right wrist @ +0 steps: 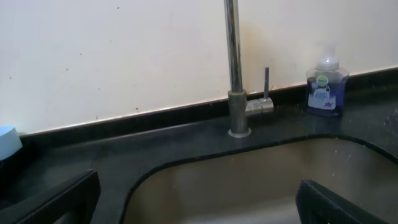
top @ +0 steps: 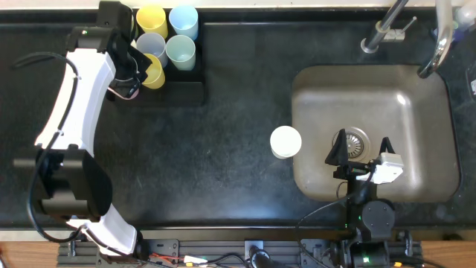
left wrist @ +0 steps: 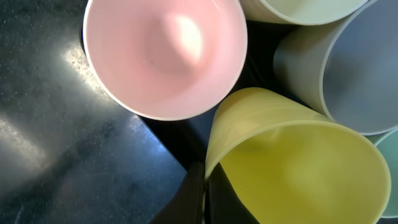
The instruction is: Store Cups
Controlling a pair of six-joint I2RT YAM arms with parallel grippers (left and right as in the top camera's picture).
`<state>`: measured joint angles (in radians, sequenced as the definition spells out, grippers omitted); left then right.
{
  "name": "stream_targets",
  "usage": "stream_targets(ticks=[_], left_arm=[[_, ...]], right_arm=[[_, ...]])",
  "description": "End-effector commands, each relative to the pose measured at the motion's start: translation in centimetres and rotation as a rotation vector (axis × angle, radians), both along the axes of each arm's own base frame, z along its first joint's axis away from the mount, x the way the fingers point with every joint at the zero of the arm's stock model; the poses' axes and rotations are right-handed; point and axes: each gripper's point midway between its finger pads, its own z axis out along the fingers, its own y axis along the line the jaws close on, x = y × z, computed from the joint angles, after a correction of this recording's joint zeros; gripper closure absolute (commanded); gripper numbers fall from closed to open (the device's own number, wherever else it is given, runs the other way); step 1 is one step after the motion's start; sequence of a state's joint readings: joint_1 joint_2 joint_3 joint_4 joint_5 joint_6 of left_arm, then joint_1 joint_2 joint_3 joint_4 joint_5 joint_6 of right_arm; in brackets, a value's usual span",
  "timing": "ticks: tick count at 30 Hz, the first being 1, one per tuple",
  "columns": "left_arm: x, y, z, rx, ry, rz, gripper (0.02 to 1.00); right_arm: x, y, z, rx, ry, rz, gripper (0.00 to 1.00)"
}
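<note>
Cup (left wrist: 298,168), yellow, tilted in left end effector (left wrist: 204,186); mouth upward.

The left arm (top: 74,97), well apart from the sink (top: 416,89), has long white shells between black joints. Its elbow (top: 71,186) is a thick black cylinder. A thin black cable (top: 44,55) curves at its side away from the sink, and thin wires (top: 123,91) loop at the black wrist. The right arm (top: 375,216), at the sink's rim, is black with a round joint, a white block (top: 387,168) and a small green light (top: 347,223). The right gripper (top: 363,144) has two black, pointed fingers (top: 338,146).
</note>
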<state>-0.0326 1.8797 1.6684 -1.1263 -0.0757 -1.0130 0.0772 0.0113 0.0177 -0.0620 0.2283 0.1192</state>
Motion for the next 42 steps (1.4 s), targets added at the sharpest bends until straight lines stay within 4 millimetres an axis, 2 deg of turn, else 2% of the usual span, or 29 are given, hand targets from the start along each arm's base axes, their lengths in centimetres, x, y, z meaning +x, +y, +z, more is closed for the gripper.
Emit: stream_targets(ticks=[1,5,12,21,31,42], left_arm=[[-0.1,0.4,-1.2,0.016,0.025,0.022,0.982],[0.0,-0.1,-2.2,-0.009,0.048,0.016,0.982],[-0.3,-0.3,-2.3,-0.023,0.062,0.013,0.982],[-1.4,-0.4,-0.7,-0.029,0.062,0.007,0.982],[-1.8,-0.3,-0.6,-0.012,0.075,0.007,0.982],[-1.8,0.0,-1.9,0.005,0.108,0.01,0.982]], right_arm=[[0.0,-0.3,-0.3,0.004,-0.002,-0.012,0.005],[0.0,-0.3,-0.3,0.004,-0.002,-0.012,0.005],[0.0,-0.3,-0.3,0.004,-0.002,-0.012,0.003],[0.0,-0.3,-0.3,0.004,-0.002,-0.012,0.003],[0.0,-0.3,-0.3,0.005,-0.002,-0.012,0.005],[0.0,-0.3,-0.3,0.005,-0.002,-0.012,0.005]])
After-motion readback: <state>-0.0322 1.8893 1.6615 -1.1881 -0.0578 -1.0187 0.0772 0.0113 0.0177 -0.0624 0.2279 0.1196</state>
